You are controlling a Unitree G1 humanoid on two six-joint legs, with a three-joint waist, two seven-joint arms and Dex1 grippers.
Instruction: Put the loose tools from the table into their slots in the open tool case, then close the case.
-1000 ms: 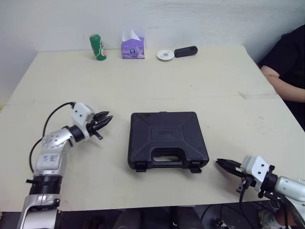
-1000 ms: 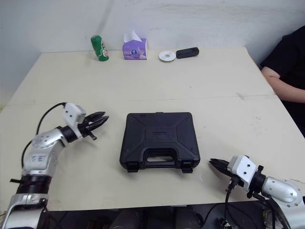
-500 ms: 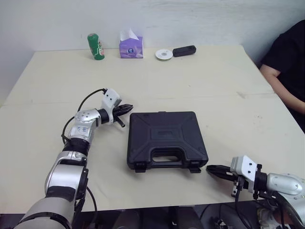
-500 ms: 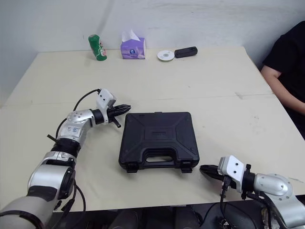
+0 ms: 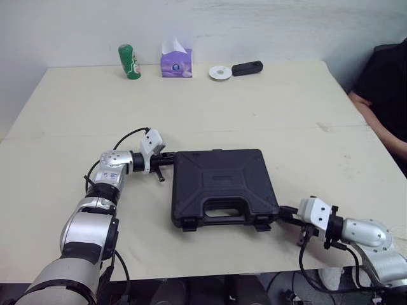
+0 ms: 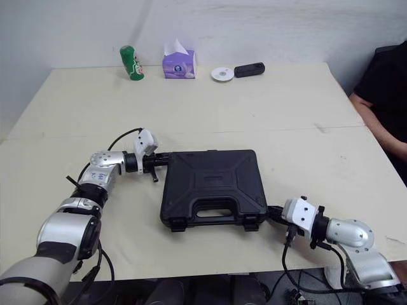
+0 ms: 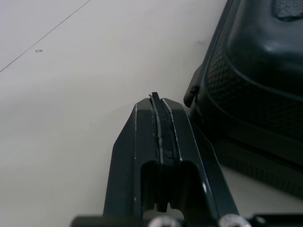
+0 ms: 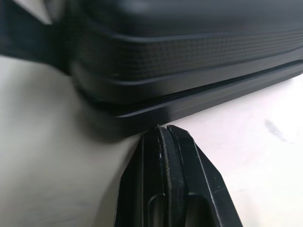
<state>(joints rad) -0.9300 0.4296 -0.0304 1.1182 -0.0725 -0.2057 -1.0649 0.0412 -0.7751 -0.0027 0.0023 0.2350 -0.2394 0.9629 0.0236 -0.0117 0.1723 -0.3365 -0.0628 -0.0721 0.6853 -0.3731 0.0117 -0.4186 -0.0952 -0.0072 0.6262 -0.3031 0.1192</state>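
Black tool case, with a fine dotted grain along its side walls. Plain cream table. There's a green can, a purple tissue box, a white disc and a black gadget.

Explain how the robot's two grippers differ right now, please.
The left gripper points at the far left corner of the case. The right gripper points at its near right corner. The left gripper is well out over the table, while the right gripper sits close to the table's near edge. Both are shut, hold nothing, and have their tips right beside the case. Whether either touches it is unclear.
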